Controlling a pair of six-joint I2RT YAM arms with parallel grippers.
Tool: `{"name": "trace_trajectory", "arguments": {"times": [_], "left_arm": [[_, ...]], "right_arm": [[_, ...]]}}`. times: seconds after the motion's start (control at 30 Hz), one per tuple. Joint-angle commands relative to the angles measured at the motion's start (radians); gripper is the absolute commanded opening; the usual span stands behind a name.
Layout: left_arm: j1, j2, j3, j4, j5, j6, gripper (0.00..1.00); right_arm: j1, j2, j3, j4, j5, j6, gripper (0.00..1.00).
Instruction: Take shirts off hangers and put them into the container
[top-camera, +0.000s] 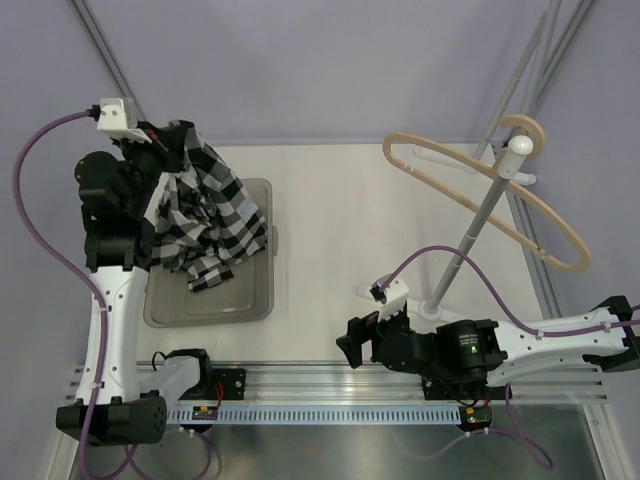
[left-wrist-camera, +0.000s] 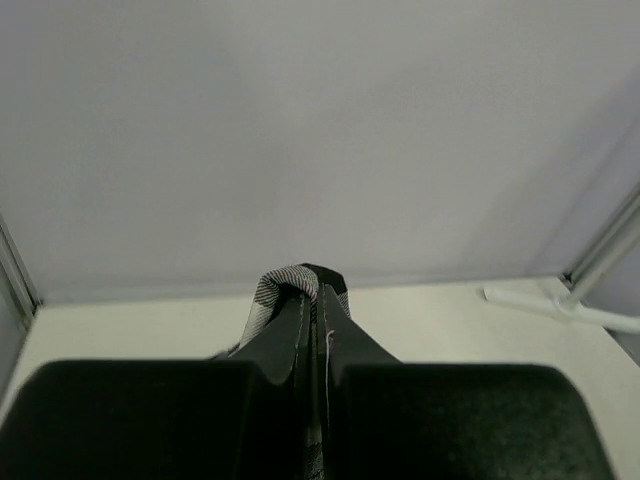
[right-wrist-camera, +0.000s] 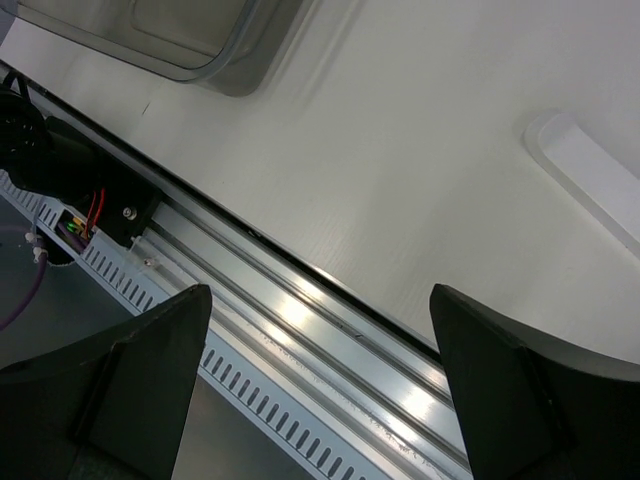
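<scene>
Left fingers clenched on shirt dangling over container, arm raised, right fingers spread

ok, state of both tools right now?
Left tool: closed, holding the black-and-white checked shirt.
Right tool: open, holding nothing.

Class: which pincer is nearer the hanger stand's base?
Right. The right pincer sits just left of the stand's base; the left pincer is far across the table, gripping the shirt.
</scene>
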Motion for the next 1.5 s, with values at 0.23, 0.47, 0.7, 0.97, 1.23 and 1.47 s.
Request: {"name": "trace_trajectory", "arguments": {"times": [0.23,0.47,0.7,0.97,1.23,1.47], "left_arm": [[0.087,-0.083,-0.107,-0.244,0.002,-0.079,0.00],[0.288,-0.059,-0.166,-0.407,0.058,-0.049,0.00],[0.374,-0.042,-0.311,-0.413,0.197,-0.039,0.00],[0.286,-0.039,-0.494,-0.342,0.146,-0.044,0.00],[0.155,0.027,-0.512,-0.306,0.113,-0.076,0.30],[0.054,-0.091,-0.486,-0.341,-0.056,-0.087,0.99]], "right_arm": [[0.012,-0.057,-0.047,0.057,0.065,-0.008,0.99],[0.012,-0.086,-0.060,0.071,0.058,-0.023,1.00],[0.012,-0.107,-0.049,0.068,0.074,-0.055,1.00],[0.012,-0.106,-0.024,0.080,0.095,-0.083,1.00],[0.012,-0.109,0.020,0.011,0.144,-0.054,0.99],[0.012,-0.082,0.069,-0.117,0.180,0.012,1.00]]}}
